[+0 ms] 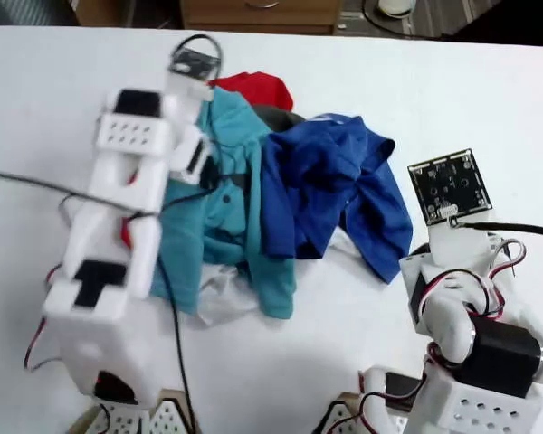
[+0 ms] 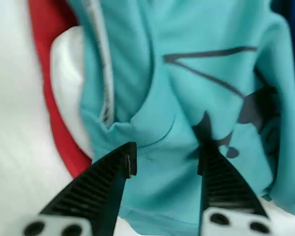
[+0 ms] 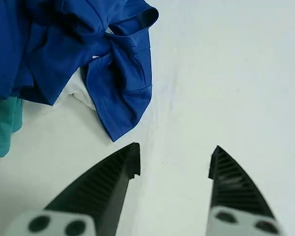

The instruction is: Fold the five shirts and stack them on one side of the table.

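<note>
A crumpled pile of shirts lies mid-table: a teal shirt [image 1: 219, 212], a blue shirt [image 1: 330, 181] draped over its right side, a red shirt [image 1: 258, 88] behind, a white one [image 1: 219, 291] under the front, and a dark one [image 1: 273, 116] barely showing. My left gripper [image 2: 165, 157] hovers open just above the teal shirt [image 2: 187, 98], close to its black print, with red fabric [image 2: 49, 29] and white fabric [image 2: 71, 69] alongside. My right gripper [image 3: 174, 160] is open over bare table, a short way from the blue shirt's [image 3: 88, 54] sleeve.
The white table [image 1: 471, 90] has free room to the right of the pile and on the far left. The left arm's body [image 1: 118, 226] covers the pile's left side. Wooden furniture [image 1: 258, 14] stands beyond the far edge.
</note>
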